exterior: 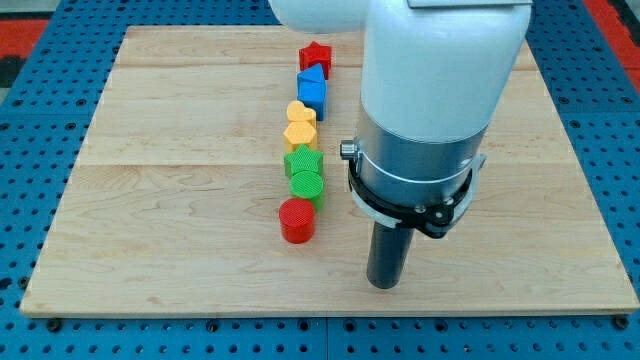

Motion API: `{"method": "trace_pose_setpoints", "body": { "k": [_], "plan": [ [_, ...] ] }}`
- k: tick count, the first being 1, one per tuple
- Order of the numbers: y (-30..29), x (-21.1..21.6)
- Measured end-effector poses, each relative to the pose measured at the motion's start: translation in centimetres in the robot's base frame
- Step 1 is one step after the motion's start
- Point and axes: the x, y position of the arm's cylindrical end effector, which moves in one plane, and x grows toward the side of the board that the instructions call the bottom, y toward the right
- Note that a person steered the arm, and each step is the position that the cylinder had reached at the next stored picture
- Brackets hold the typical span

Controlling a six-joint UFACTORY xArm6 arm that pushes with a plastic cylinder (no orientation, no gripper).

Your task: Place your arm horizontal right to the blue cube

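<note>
Several blocks stand in a column down the board's middle. From the top: a red star [316, 55], a blue triangular block [313, 73], the blue cube [314, 97], a yellow heart [300, 113], a second yellow block [300, 133], a green star [303, 161], a green cylinder [306, 185] and a red cylinder [297, 220]. My tip [384, 281] rests on the wood at the view's lower middle, to the right of and below the red cylinder, well below the blue cube. It touches no block.
The wooden board [150, 200] lies on a blue perforated table. The arm's large white and grey body [430, 110] covers the board's upper right part, just right of the block column.
</note>
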Motion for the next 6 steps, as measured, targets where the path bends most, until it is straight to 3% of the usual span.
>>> {"method": "trace_pose_setpoints", "body": {
  "k": [2, 3, 4, 5, 6],
  "plan": [
    [-0.7, 0.0],
    [2.7, -2.1],
    [9.8, -10.0],
    [10.5, -16.2],
    [9.5, -19.2]
  ]
}}
